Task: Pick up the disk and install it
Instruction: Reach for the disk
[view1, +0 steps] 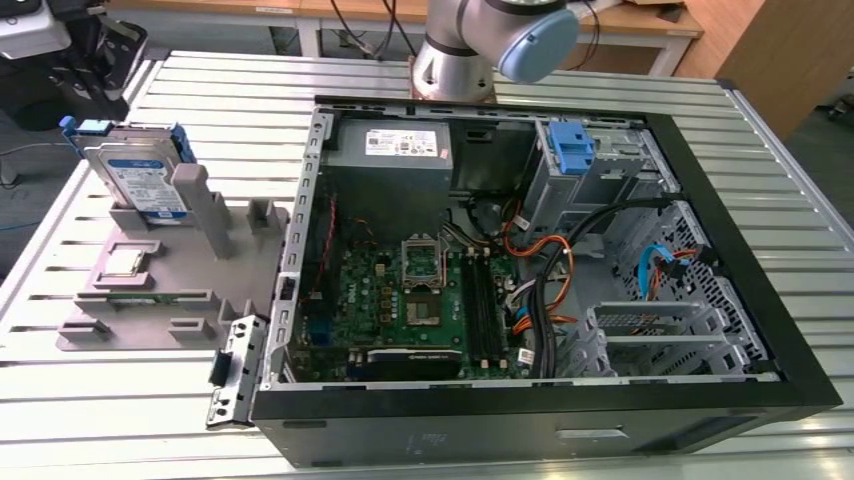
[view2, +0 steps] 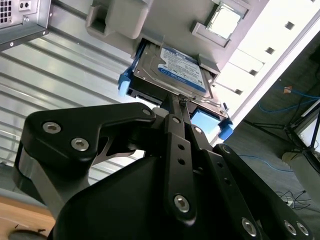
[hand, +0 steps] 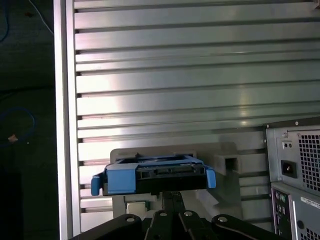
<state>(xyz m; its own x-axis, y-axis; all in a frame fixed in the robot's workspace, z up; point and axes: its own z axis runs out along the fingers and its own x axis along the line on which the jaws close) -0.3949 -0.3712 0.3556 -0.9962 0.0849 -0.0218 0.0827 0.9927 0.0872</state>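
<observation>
Our gripper (view2: 178, 106), fingers pressed together on nothing, points straight at the disk (view2: 176, 70), dead ahead at twelve o'clock. We see its blue edge run nine-to-three across our line, and it stands upright in the grey holder (view1: 147, 300), ten o'clock off the computer case (view1: 534, 398).

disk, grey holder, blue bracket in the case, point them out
disk (view1: 139, 178): exterior view, on its white-and-blue label
grey holder (view1: 200, 270): exterior view, on its flat base
blue bracket (view1: 571, 152): exterior view, on its front face
</observation>
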